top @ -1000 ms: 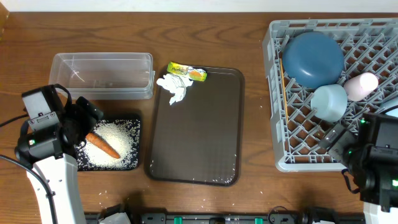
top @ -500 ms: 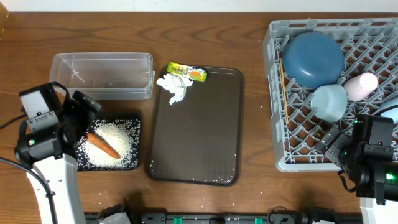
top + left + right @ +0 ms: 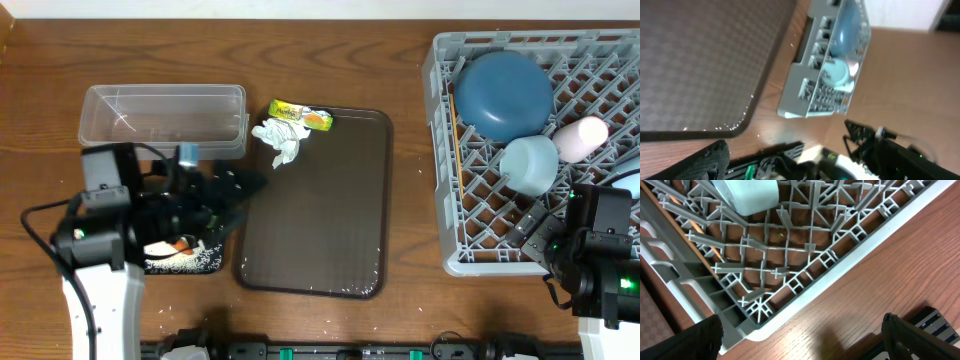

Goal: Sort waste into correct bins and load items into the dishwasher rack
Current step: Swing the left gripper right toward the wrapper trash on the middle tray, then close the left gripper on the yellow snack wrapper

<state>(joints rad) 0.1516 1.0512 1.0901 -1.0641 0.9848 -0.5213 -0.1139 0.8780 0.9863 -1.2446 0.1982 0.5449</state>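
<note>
The carrot [image 3: 180,243] lies with rice on the black tray [image 3: 200,264], mostly hidden under my left arm. My left gripper [image 3: 232,188] is open and empty, above the black tray's right edge, pointing at the brown tray. The crumpled tissue [image 3: 280,141] and snack wrapper [image 3: 301,116] lie at the brown tray's far left corner. The clear tub [image 3: 165,121] looks empty. The grey rack [image 3: 450,190] holds the dark-blue bowl [image 3: 505,95], light-blue cup [image 3: 529,163], pink cup [image 3: 581,137] and chopsticks [image 3: 455,130]. My right gripper [image 3: 800,342] is open and empty by the rack's near corner [image 3: 805,282].
The dark brown serving tray [image 3: 320,210] lies between the bins and the rack; it also shows in the left wrist view [image 3: 690,65]. Loose rice grains lie on the table by the black tray's front edge.
My left arm has swung right, from above the carrot to the black tray's right edge. The carrot stays on the black tray. The right arm has shifted slightly.
</note>
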